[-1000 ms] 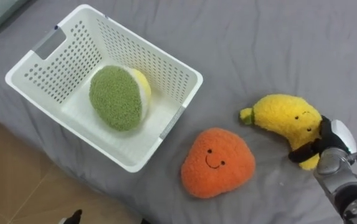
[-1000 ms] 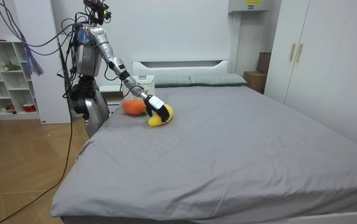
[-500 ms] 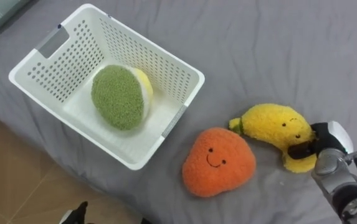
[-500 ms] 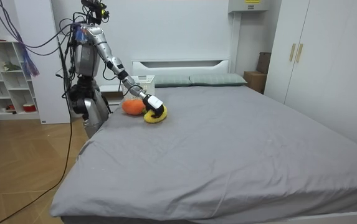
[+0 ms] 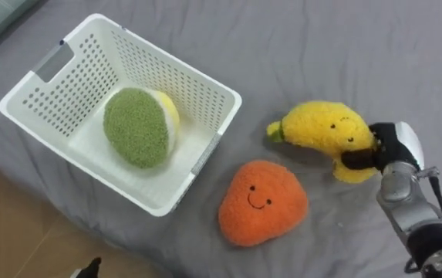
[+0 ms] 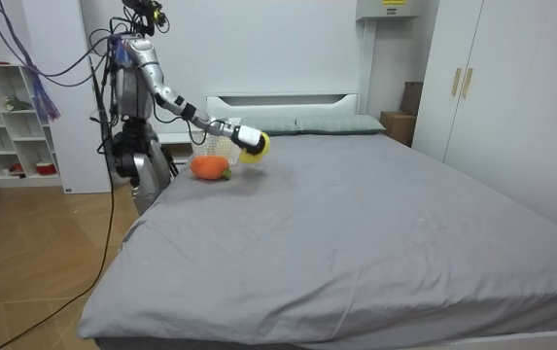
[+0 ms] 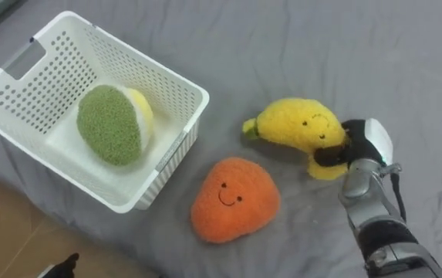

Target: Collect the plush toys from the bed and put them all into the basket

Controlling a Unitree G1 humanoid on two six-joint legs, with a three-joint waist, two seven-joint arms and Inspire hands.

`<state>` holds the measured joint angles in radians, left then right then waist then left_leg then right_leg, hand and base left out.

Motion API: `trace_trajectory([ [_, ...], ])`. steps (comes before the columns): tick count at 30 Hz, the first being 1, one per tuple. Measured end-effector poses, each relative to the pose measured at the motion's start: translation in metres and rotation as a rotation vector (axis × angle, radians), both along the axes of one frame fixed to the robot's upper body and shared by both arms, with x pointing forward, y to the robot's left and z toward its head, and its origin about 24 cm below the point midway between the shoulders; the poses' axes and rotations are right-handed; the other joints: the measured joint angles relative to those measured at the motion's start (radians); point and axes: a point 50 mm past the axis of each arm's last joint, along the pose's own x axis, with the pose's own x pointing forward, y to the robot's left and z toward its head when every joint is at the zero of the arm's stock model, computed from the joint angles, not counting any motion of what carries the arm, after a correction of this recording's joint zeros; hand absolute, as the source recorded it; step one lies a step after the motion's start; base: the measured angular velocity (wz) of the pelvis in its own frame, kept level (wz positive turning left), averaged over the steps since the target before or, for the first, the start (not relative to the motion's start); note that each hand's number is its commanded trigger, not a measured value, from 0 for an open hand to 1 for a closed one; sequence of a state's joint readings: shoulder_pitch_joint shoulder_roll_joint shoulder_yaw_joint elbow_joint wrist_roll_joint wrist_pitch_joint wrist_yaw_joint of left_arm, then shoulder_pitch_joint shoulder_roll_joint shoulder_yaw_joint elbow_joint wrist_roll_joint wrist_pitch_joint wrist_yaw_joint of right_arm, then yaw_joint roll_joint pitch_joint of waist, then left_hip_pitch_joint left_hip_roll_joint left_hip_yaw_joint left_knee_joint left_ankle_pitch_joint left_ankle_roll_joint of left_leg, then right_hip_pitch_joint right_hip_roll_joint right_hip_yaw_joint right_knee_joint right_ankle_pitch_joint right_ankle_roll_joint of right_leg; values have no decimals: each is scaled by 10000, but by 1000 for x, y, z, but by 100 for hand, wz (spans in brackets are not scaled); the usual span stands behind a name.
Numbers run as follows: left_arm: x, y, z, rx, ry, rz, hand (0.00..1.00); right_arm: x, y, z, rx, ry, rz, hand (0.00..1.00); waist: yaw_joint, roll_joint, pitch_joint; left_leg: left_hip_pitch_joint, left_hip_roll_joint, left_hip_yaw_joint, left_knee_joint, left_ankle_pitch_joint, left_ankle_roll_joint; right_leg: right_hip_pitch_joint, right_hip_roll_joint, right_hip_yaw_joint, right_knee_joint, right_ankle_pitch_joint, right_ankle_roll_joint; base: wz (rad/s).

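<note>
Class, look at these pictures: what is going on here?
The robot stands at the bedside collecting plush toys. Its right hand has its fingers curled round the yellow banana plush, held above the grey bed. The orange plush lies on the bed beside the white basket, which already holds a green-and-yellow plush.

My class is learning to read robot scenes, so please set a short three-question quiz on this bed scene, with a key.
1. True or false: the banana plush lies inside the white basket.
2. What does the right hand grip? A the basket, B the banana plush, C nothing.
3. Fill in: the toy in the basket is ___ and yellow.
Key: 1 false; 2 B; 3 green.
</note>
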<state>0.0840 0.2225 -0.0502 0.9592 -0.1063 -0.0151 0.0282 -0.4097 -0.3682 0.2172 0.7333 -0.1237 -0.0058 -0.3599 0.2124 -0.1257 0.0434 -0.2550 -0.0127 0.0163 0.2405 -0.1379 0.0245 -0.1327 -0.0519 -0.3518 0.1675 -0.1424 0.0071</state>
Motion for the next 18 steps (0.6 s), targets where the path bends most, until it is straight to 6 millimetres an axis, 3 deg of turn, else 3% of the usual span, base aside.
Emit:
trace_trajectory([
  [2,-5,2,0,36,14,154,0,-4,10,7,156,-604,513,100,-170,5,-69,506,1,126,-168,-1,0,453,-16,-30,-23,-7,11,-2],
  [3,-10,5,0,144,63,284,0,-7,14,11,-70,-827,810,100,-176,-18,-197,790,4,196,-295,-2,2,664,-22,-59,-19,-17,27,-13],
  [4,-13,7,-1,231,94,450,0,-7,19,18,-338,-1158,1105,100,-226,-6,-246,1027,7,238,-375,-4,4,842,-25,-52,-25,-20,33,-16],
  [10,-26,6,-4,255,374,825,0,-8,39,46,-317,-2390,2114,100,-453,280,-360,1821,0,206,-567,-54,73,1600,-68,172,-51,-76,123,-3],
  [13,-37,3,-8,204,660,1062,0,-7,46,57,-238,-2581,2605,100,-412,502,-497,2162,-68,234,-606,-67,114,1964,-114,287,-129,-124,196,-2],
  [18,-43,1,-10,171,939,1210,0,-6,55,66,-283,-2708,3119,100,-113,498,-478,2461,-97,246,-706,23,123,2208,-171,327,-140,-160,170,1],
])
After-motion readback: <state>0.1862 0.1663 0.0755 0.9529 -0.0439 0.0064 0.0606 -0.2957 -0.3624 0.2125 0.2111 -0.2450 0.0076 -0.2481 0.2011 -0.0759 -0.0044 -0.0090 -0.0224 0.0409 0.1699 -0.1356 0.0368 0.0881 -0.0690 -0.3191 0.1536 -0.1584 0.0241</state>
